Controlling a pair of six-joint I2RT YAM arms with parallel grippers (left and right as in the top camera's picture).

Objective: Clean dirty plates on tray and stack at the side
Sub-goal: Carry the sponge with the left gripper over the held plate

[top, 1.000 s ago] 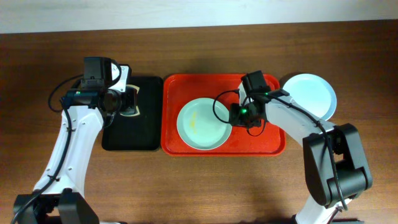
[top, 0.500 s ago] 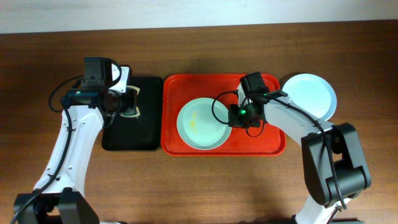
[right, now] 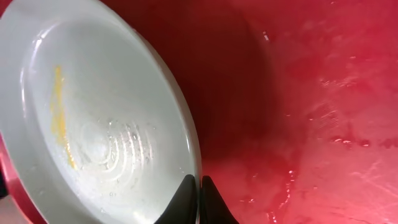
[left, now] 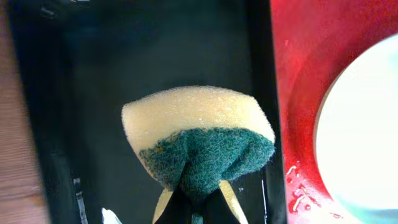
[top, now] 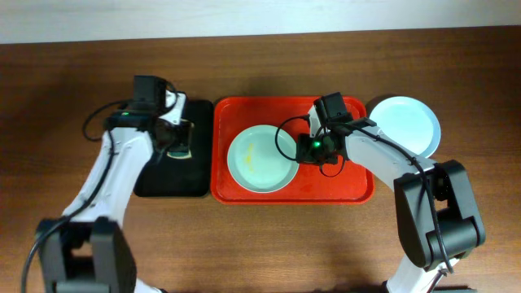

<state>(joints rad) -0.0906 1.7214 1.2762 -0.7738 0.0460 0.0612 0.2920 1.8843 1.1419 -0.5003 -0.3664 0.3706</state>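
While left end effector (left: 194, 198) clamps sponge (left: 199, 121) | right end effector (right: 199, 186), low over tray (right: 311, 93), pinches plate (right: 93, 124) rim

My right gripper (top: 301, 150) at the rim of the mint plate (top: 259, 160) nearest the bench's right edge, on red tray (top: 358, 189), mid-bench. The blue plate (top: 404, 124) lies toward far right corner. Left gripper (top: 181, 145) over black tray (top: 167, 181).

Yellow-smeared mint plate (top: 262, 159) on red tray (top: 244, 114), blue plate (top: 407, 118) beside it
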